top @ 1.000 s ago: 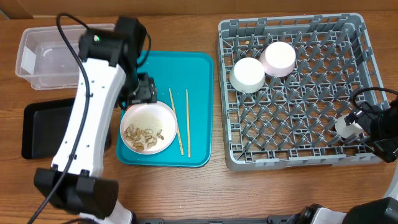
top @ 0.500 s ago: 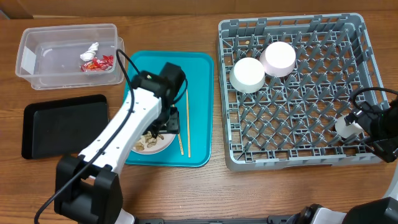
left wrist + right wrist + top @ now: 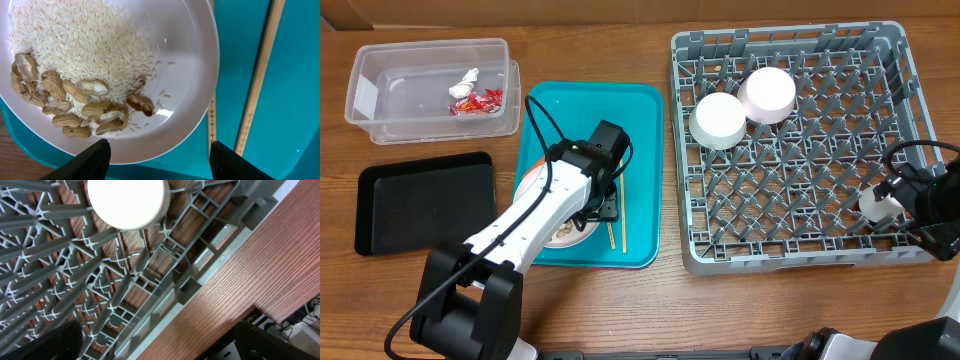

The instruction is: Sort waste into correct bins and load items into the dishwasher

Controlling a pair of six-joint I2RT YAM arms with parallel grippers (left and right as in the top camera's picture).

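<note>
No writing, brand, number or sign can be read anywhere on the table. A white label stands on the left end wall of the clear tub near the table's far left corner, but it shows no legible print (it is too small in the overhead view). The red wrapper lying in that tub carries pale markings that cannot be made out. On the teal tray, the chopsticks bear a short run of small dark marks near their ends; whether these are letters or ornament cannot be told.
</note>
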